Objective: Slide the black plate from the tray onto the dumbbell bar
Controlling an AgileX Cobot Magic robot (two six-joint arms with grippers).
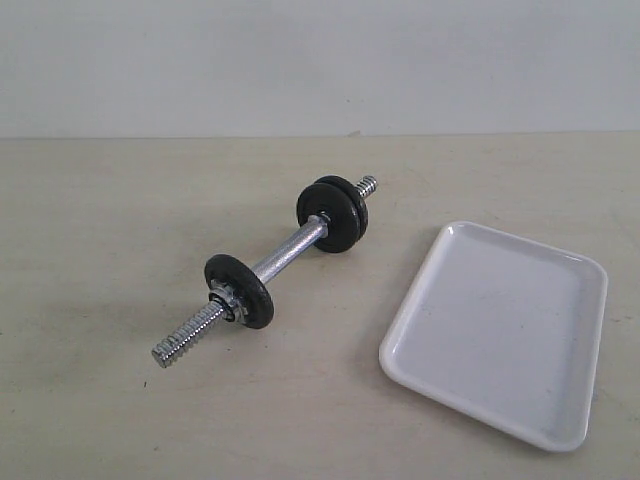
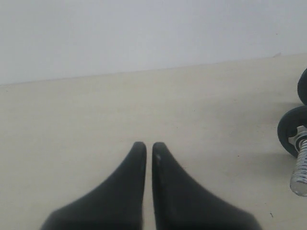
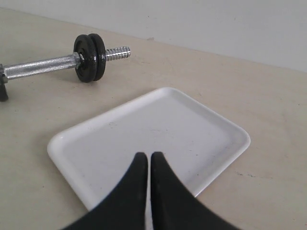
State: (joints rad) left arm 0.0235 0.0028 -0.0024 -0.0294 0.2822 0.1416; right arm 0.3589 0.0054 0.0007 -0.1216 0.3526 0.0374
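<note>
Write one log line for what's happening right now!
tray: no plate on it | bar: three plates on | left fingers: shut, holding nothing | right fingers: shut, holding nothing

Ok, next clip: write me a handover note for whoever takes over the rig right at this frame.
Left claw: shut, holding nothing, facing bare table.
Right claw: shut, holding nothing, facing the tray.
Tray: no disc in it.
Dumbbell bar: lies on the table beside the tray, with a pair of black discs at one end and a single black disc at the other.
Done: the plate appears to be on the bar already; which disc it is cannot be told.
Left: probably nothing.
</note>
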